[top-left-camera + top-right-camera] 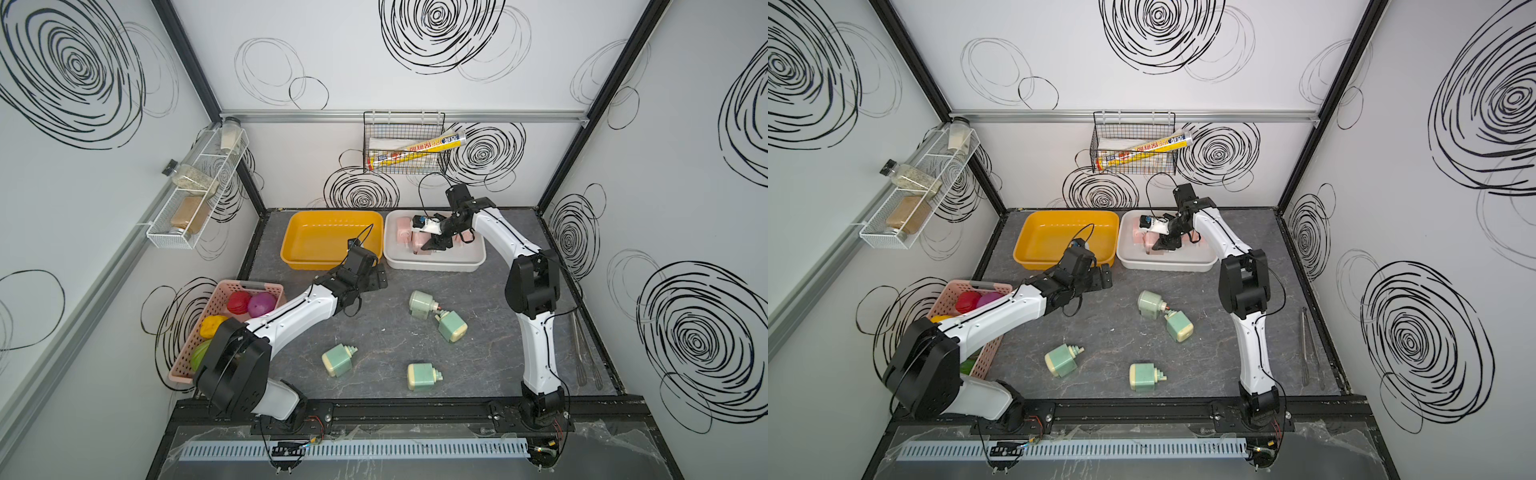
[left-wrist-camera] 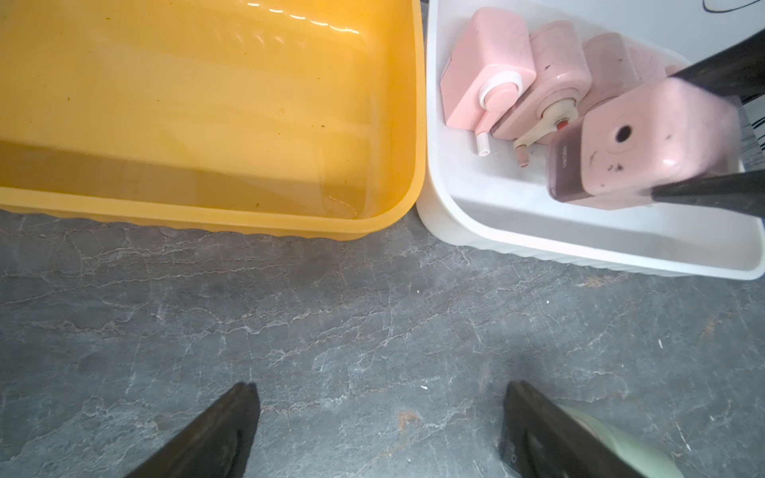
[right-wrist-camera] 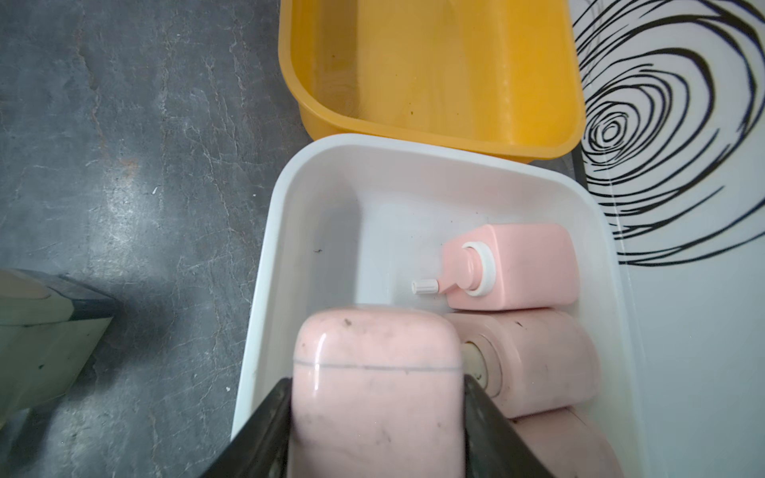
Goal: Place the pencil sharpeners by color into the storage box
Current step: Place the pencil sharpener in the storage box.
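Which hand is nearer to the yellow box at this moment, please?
Left. The left hand hangs open just in front of the yellow box, near its front rim. The right hand is over the neighbouring white box, shut on a pink sharpener.

Left bin [image 1: 309, 262] and right bin [image 1: 432, 264] sit side by side at the table [image 1: 395, 332] rear. Pencil sharpeners [image 1: 402, 227] lie in the right bin. Four pencil sharpeners [image 1: 422, 304] lie on the table before the bins, fruit basket [image 1: 249, 285] far left, tongs [image 1: 582, 353] far right.
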You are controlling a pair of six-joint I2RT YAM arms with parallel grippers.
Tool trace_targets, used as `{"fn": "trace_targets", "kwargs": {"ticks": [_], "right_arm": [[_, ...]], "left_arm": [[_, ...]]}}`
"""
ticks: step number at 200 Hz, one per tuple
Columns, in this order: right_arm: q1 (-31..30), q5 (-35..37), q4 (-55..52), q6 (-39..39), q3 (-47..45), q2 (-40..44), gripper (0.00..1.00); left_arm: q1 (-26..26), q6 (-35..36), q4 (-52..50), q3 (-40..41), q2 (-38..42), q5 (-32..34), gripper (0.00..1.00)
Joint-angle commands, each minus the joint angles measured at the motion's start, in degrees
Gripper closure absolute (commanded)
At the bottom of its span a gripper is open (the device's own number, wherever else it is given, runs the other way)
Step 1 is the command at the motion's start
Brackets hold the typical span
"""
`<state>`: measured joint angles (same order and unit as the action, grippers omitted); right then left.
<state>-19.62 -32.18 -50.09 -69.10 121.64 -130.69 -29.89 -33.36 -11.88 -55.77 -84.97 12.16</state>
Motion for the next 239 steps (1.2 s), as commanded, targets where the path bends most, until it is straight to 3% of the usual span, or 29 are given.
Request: {"fn": "trace_targets", "kwargs": {"ticks": [1, 48, 81, 119, 178, 239], "right_arm": [[-0.61, -0.36, -4.87, -2.98, 2.72, -1.42, 1.0], [-1.36, 2.71, -3.52, -3.06, 3.48, -4.86, 1.0], [-1.38, 2.57, -3.11, -2.75, 5.78, -7.38, 0.87], [-1.4, 2.39, -4.53, -3.23, 7.73, -9.77, 0.63], [-1.42, 3.28, -4.68, -2.58, 7.64, -10.05, 0.35], [-1.55, 2.18, -4.16, -2.4, 7.64, -7.62, 0.28]], "left_arm": [[0.31, 1.48, 0.12, -3.79, -1.9, 1.46, 0.01], [0.36, 1.24, -0.16, -4.93, -3.36, -0.03, 0.01], [0.42, 1.17, -0.56, -3.41, -2.75, 0.14, 0.01], [0.45, 1.26, -1.04, -2.91, -2.48, 0.66, 0.01], [0.53, 1.19, -1.04, -3.03, -2.75, 0.49, 0.01], [0.54, 1.1, -0.89, -2.94, -2.75, 0.67, 0.01]]}}
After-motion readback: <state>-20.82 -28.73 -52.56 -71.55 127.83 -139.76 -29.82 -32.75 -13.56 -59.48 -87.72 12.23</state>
